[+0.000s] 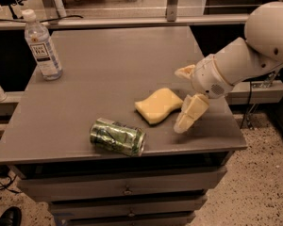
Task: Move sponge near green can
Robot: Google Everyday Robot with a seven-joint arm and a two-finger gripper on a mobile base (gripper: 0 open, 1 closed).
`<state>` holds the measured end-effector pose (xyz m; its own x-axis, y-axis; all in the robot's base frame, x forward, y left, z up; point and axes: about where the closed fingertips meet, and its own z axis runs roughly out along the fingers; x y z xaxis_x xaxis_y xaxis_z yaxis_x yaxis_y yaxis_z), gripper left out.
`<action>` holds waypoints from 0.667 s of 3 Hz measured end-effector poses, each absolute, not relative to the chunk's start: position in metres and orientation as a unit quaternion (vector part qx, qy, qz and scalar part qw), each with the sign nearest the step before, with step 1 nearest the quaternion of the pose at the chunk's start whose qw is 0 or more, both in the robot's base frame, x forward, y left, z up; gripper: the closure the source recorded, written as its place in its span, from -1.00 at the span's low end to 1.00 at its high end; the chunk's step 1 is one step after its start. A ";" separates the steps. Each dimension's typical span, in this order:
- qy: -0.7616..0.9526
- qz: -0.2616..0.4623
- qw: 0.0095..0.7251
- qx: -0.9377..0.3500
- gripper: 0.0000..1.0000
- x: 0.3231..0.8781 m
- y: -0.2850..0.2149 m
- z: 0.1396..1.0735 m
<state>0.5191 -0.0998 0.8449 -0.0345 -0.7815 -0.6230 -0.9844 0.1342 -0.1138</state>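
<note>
Far left, rear: a clear plastic bottle with white cap and white label (43,46) stands upright near the back left corner of the grey surface (108,65).

Front, left of centre: the dented green, white and silver aluminium drink can (117,136) lies on its side close to the front edge. Its shiny metal end faces right.

Centre right: the pale yellow foam sponge with wavy sides (159,105) lies flat on the surface. It sits up and to the right of the green can, near it but apart, with a strip of bare surface between them.

Right: the cream two-finger claw (181,99) hangs low over the surface at the sponge's right end. It is spread wide and grasps nothing. One finger sits behind the sponge's far right corner; the other points down and forward just beside its right edge. Whether this finger touches the foam cannot be told. The white robot arm (245,60) extends from the claw to the upper right.
</note>
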 end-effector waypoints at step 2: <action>0.684 0.214 0.267 -0.644 -1.00 0.509 -0.087 0.836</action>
